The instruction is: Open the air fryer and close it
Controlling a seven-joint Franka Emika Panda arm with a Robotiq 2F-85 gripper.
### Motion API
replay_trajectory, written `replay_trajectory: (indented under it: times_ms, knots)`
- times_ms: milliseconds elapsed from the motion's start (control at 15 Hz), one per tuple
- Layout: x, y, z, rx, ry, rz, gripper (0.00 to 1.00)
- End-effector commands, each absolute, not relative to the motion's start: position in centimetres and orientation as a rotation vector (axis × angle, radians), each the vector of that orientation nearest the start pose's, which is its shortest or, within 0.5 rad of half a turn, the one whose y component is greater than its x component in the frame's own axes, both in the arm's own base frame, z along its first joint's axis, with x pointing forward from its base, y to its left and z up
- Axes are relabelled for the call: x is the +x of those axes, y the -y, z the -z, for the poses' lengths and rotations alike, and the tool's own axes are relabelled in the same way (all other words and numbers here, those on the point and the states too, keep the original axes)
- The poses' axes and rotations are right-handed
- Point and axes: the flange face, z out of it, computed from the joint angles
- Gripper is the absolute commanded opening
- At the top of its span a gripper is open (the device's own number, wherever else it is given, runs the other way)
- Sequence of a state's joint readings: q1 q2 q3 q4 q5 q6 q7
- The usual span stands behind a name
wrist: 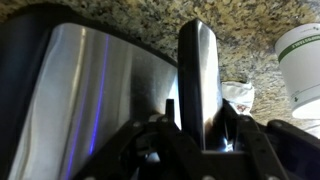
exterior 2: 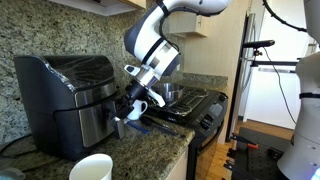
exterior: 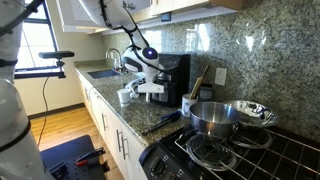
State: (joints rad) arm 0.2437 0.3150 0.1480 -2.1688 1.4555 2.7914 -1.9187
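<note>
The air fryer [exterior: 176, 72] is a black box with a silvery front drawer panel; it stands on the granite counter in both exterior views [exterior 2: 62, 92]. In the wrist view the silvery panel [wrist: 90, 90] fills the left, and its dark upright handle [wrist: 198, 60] runs down the middle. My gripper [wrist: 200, 125] has one finger on each side of that handle and is partly open. It also shows at the fryer's front in both exterior views [exterior: 150, 90] [exterior 2: 126, 104]. The drawer looks flush with the body.
A white cup [exterior 2: 90, 168] stands on the counter in front of the fryer, also seen in the wrist view [wrist: 300, 60]. A steel pot [exterior: 213, 117] and a steel bowl [exterior: 252, 110] sit on the black stove [exterior: 240, 155]. The sink [exterior: 103, 73] lies beyond.
</note>
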Motion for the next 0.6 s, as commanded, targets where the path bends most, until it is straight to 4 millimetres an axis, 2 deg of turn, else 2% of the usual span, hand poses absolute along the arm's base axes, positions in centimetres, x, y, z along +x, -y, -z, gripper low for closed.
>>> replay_trajectory:
  times_ms: [0,200,533]
  knots:
    - [54.36,-17.53,-25.74,-2.323,1.242,0.905,0.77]
    - [54.13,-17.58,-25.47,-2.315,1.242,0.887,1.0]
    - [53.55,-17.07,-25.52,-2.332,1.229,0.871,1.0]
